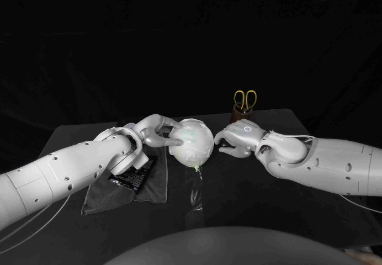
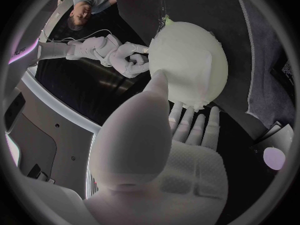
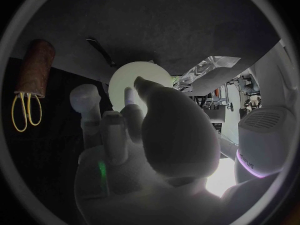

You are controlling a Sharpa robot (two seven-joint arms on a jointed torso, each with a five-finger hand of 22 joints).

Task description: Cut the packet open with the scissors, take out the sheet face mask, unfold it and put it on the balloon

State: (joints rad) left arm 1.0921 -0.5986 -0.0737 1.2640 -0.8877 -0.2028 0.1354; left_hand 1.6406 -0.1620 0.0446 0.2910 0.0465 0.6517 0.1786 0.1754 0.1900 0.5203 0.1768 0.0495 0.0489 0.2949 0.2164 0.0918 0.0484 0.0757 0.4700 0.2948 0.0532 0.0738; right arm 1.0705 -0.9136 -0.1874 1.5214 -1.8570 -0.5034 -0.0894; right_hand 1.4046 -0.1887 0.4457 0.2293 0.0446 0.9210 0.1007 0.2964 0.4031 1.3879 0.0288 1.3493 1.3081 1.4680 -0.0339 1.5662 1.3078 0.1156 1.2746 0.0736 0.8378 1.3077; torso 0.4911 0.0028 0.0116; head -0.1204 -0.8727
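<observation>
White and limp, the sheet mask (image 2: pixel 187 60) lies draped over the pale balloon (image 1: pixel 194 144), following its curve, with one edge hanging ragged near the left hand's fingers (image 2: pixel 187 124). The balloon sits at the middle of the table (image 1: pixel 270 193), its knotted neck turned toward the near edge.

The mask looks thin and wet. I judge it will be slippery, quick to fold on itself and easy to tear, so it is best taken by its edges and smoothed with flat pads. The balloon will be very light and springy. It is likely to roll off at a nudge, so it wants steadying from both sides without hard fingertip pressure.

The left hand (image 1: pixel 151 131) is against the balloon's left side and touches it, part open, thumb on the near, lower side and fingers at the far, upper side. The right hand (image 1: pixel 239 138) meets the opposite side with its fingertips. I cannot tell whether it pinches the mask's edge or only braces the balloon.

The black packet (image 1: pixel 131 178) lies on a dark cloth (image 1: pixel 119 197) toward the table's left edge, partly under the left forearm. The yellow-handled scissors (image 1: pixel 245 99) stand in a brown holder (image 1: pixel 241 116) at the far edge, just behind the right hand.
</observation>
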